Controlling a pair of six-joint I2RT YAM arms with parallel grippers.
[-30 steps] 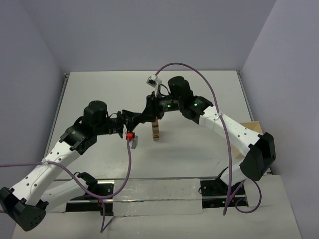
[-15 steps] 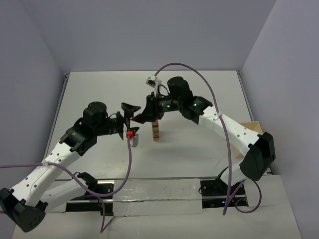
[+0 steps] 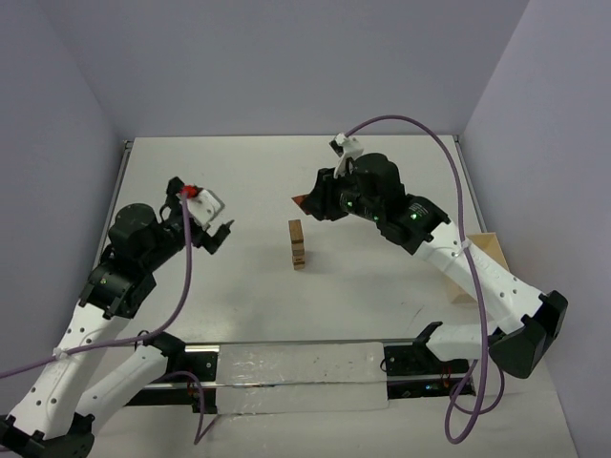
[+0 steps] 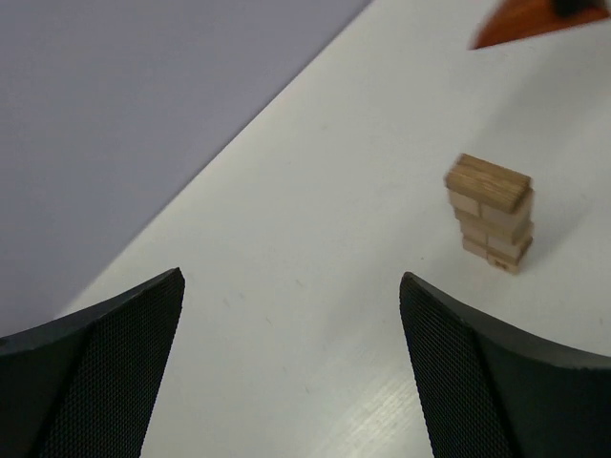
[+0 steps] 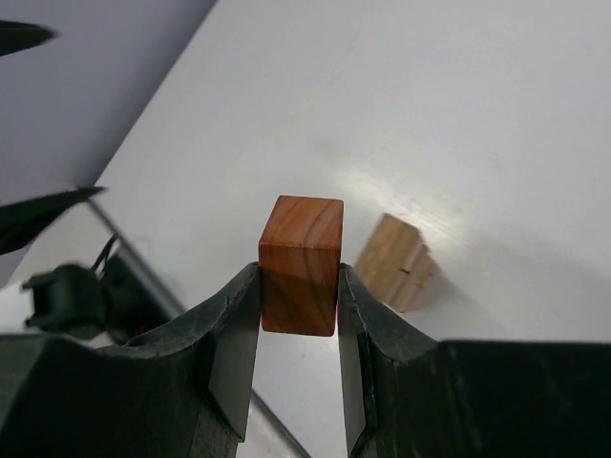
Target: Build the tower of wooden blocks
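Observation:
The wood block tower [image 3: 298, 244] is a short stack of tan blocks standing mid-table, also in the left wrist view [image 4: 490, 212] and the right wrist view [image 5: 396, 262]. My right gripper [image 3: 307, 201] hovers above and just behind it, shut on a reddish-brown block [image 5: 301, 265] that sticks out past the fingertips. That block's corner shows at the top of the left wrist view [image 4: 523, 23]. My left gripper [image 3: 218, 234] is well left of the tower, open wide [image 4: 291, 278] and holding nothing.
A pale wooden tray [image 3: 482, 250] lies at the table's right edge, partly behind the right arm. The walls close in at the back and on both sides. The arm bases and a metal rail [image 3: 305, 367] line the near edge.
The left gripper opened, let go of the reddish-brown block and pulled back to the left. The right gripper closed on that block and moved it to above and just behind the tower.

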